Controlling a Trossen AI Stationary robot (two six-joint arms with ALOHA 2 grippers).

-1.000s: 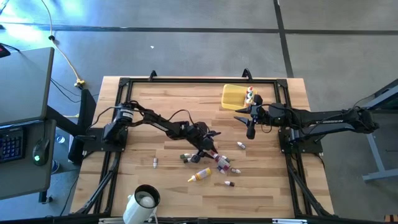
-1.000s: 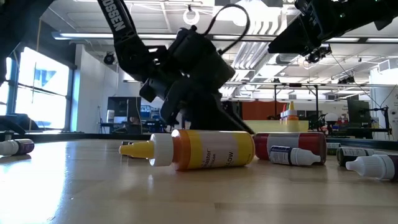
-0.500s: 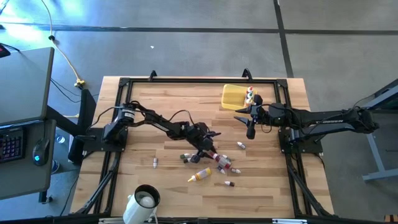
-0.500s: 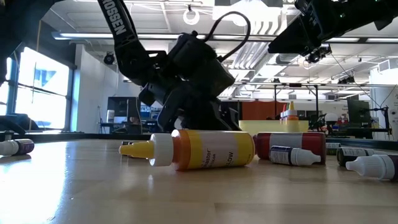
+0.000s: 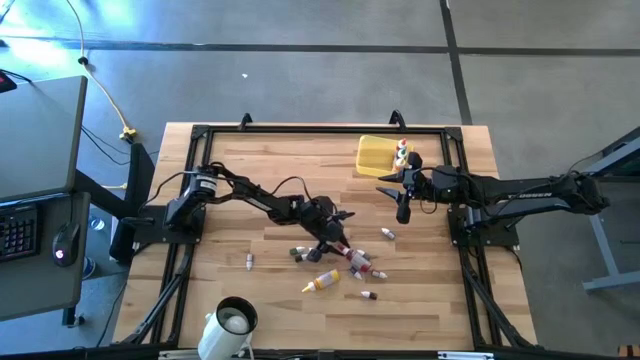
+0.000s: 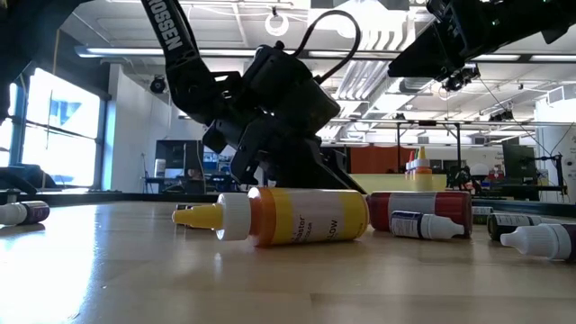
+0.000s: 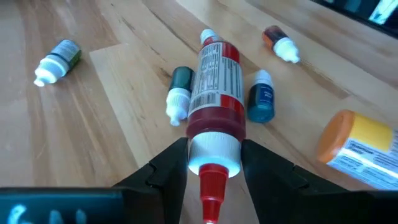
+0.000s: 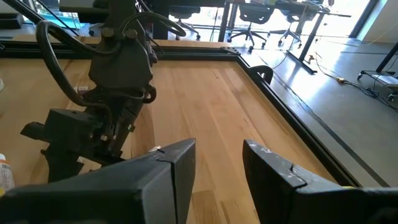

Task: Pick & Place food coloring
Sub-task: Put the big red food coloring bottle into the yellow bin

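Several small food coloring bottles lie scattered on their sides mid-table (image 5: 345,262). Among them is a red bottle (image 7: 216,87) with a white collar and red nozzle, flanked by a white-capped green one (image 7: 180,90) and a blue one (image 7: 261,99). A larger yellow-orange bottle (image 6: 297,216) lies nearer the table's front. My left gripper (image 5: 337,240) is low over the cluster, shut on the red bottle. My right gripper (image 5: 402,208) hangs open in the air beside the yellow tray (image 5: 372,160), where a few bottles (image 5: 402,152) stand. My left gripper (image 7: 214,163) pinches the red bottle at its white collar (image 7: 214,146), just behind the nozzle, one finger (image 7: 169,167) on each side. The fingers lie across the bottle's neck. The bottle lies on its side on the table, nozzle pointing back toward the wrist.
A white mug (image 5: 232,322) stands near the table's front edge. One stray bottle (image 5: 249,262) lies left of the cluster, and another (image 5: 387,233) lies below the right gripper. A black frame (image 5: 300,130) runs around the table's edges.
My left gripper has stirred only slightly over the bottles, dipping a little and coming back. The bottles have stayed in place.
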